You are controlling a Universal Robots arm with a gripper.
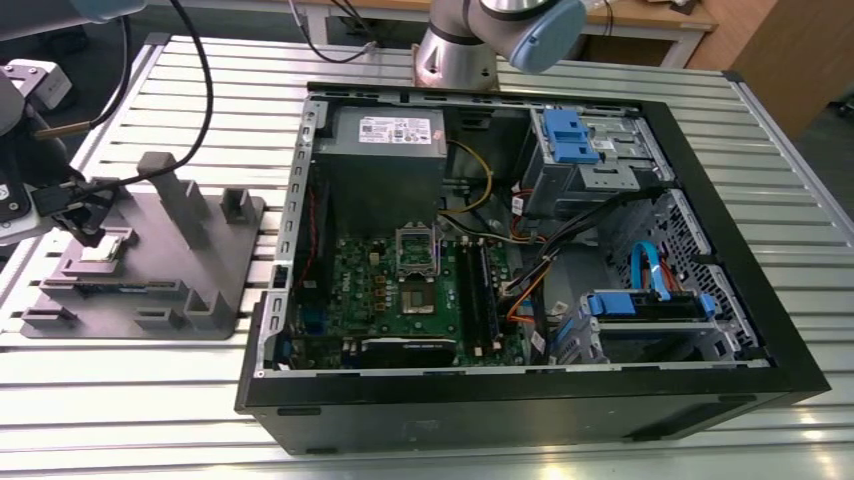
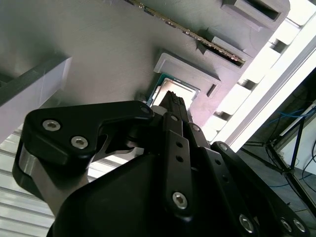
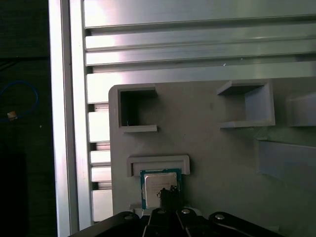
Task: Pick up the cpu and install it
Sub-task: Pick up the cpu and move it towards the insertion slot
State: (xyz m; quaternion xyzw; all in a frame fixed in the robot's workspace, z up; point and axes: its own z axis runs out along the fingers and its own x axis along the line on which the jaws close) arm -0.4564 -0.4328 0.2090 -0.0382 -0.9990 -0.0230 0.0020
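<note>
- Resting flat in a shallow recess of the grey fixture [image 1: 200,262], the cpu [image 1: 107,247] is seen with its silvery top up at the exterior view's left, well apart from the open computer case [image 1: 534,385].
- The gripper [image 1: 87,232] is positioned directly over the cpu, and the chip is not lifted from its recess.
- In both wrist views, the gripper's [image 3: 168,195] [image 2: 173,98] black tip is shown overlapping the metal top of the cpu [image 3: 153,180] [image 2: 159,94]. Whether the chip is actually touched cannot be told.
- The jaws are closed, and they are seen end-on against the chip.
- The fixture [image 3: 222,163] [image 2: 98,44] is laid on a slotted aluminium table [image 1: 134,400] [image 3: 197,44], just beside the case.
- Inside the case, the green motherboard [image 1: 387,290] is exposed, with a square socket frame [image 1: 416,250] near its middle.
- A grey power supply [image 1: 387,135] is mounted beyond the board, and blue drive brackets [image 1: 567,135] are seen toward the exterior view's right.
- The arm's base [image 1: 461,55] is fixed to the table behind the case.
</note>
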